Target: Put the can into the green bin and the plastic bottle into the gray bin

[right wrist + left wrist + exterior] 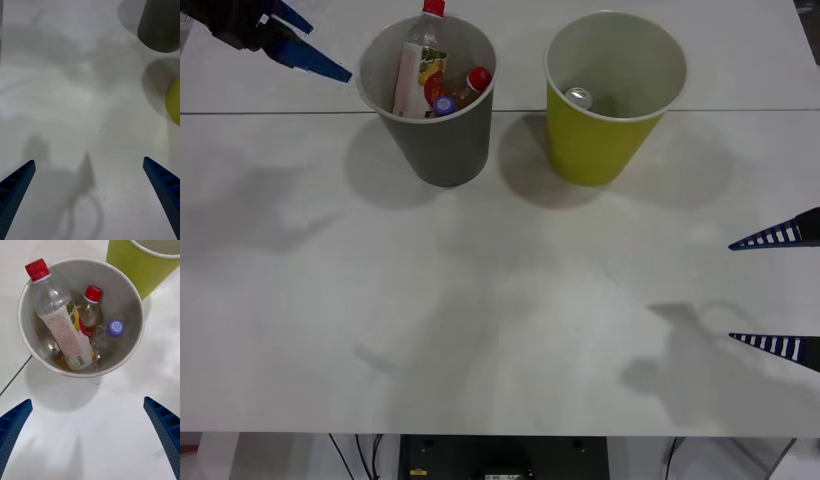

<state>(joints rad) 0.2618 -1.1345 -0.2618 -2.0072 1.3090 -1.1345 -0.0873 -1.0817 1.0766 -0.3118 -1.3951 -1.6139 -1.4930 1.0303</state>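
A: Where are they?
B: The plastic bottle (62, 320) stands in the gray bin (442, 150); the can (579, 98) lies in the green bin (595, 150).
A: Grippers?
B: The left gripper (308, 42) and the right gripper (778, 290) are both spread, empty.

bottle (62, 328) in gray bin (442, 150); can (579, 98) in green bin (590, 145).

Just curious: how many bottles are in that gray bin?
3, all standing inside the gray bin: the tall plastic bottle, a shorter red-capped bottle, and a purple-capped bottle. More could be hidden underneath.
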